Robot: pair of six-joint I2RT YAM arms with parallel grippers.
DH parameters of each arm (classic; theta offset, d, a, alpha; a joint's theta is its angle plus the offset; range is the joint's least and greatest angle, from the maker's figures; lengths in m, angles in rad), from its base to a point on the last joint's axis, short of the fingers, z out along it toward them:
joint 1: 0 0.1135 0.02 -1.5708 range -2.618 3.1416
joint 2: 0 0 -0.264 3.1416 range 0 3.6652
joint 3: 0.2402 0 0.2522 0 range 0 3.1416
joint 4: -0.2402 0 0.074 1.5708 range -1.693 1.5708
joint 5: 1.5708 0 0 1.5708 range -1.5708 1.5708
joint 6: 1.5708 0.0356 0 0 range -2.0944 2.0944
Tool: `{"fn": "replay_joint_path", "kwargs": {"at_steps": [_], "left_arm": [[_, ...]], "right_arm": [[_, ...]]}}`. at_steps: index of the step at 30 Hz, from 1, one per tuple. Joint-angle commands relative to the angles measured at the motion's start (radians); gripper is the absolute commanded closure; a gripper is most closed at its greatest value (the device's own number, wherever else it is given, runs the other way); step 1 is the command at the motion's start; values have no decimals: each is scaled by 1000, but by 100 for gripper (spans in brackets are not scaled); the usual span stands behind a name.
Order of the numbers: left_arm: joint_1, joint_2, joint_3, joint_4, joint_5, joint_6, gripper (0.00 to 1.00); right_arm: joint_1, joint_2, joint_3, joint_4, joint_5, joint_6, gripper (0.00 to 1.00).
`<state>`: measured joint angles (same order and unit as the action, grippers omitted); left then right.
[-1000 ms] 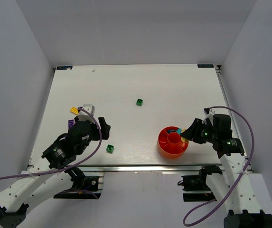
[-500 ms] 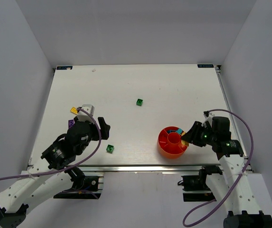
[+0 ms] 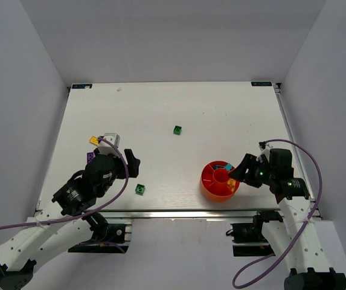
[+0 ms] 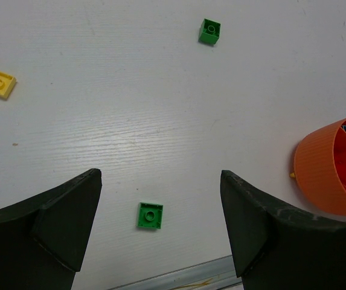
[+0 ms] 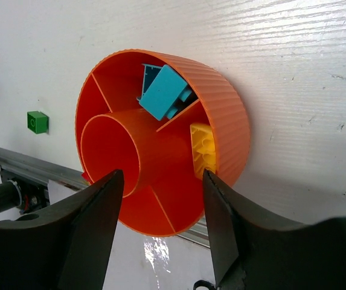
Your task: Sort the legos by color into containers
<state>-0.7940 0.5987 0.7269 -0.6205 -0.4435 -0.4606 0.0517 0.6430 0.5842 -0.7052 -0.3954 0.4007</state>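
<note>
From above, the round ribbed orange tray (image 3: 205, 182) sits front-right, with the right gripper (image 3: 237, 174) over its rim. Left wrist: the left gripper (image 4: 160, 181) gapes wide and empty — a studded green brick (image 4: 150, 215) lies loose on the grained white table (image 4: 130, 109). Right wrist: jaws parted, holding nothing — a cyan brick (image 5: 163, 92) and a yellow brick (image 5: 204, 148) lie in adjoining wedges.

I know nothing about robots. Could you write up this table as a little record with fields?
Tray: round orange-red plastic tray, by right arm
Inside: cyan plastic brick and yellow plastic brick, neighbouring wedges
Loose: far green brick, near green brick, yellow flat plate, purple piece
Left pincer: open, empty
Right pincer: open, empty, at tray
</note>
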Motion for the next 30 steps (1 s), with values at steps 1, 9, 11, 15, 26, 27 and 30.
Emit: {"fn": "replay_joint_path", "kwargs": {"at_steps": [1, 9, 11, 15, 26, 27, 30], "left_arm": [[3, -11, -6, 7, 9, 5, 11], [3, 10, -4, -1, -24, -27, 26], [3, 67, 9, -16, -50, -53, 44], [27, 241, 98, -77, -121, -127, 92], [429, 728, 382, -91, 100, -228, 11], [461, 777, 400, -99, 141, -239, 9], [565, 843, 477, -123, 170, -277, 8]], "right_arm": [[-4, -8, 0, 26, -7, 3, 39], [-4, -25, 124, 36, 84, -40, 47], [-6, -22, 172, 78, 133, -89, 60], [-7, -13, 268, 157, 77, -233, 83], [-24, 199, 398, 153, -414, -485, 14], [-29, 202, 384, 194, -498, -473, 11], [-68, 208, 339, 271, -580, -453, 11]]}}
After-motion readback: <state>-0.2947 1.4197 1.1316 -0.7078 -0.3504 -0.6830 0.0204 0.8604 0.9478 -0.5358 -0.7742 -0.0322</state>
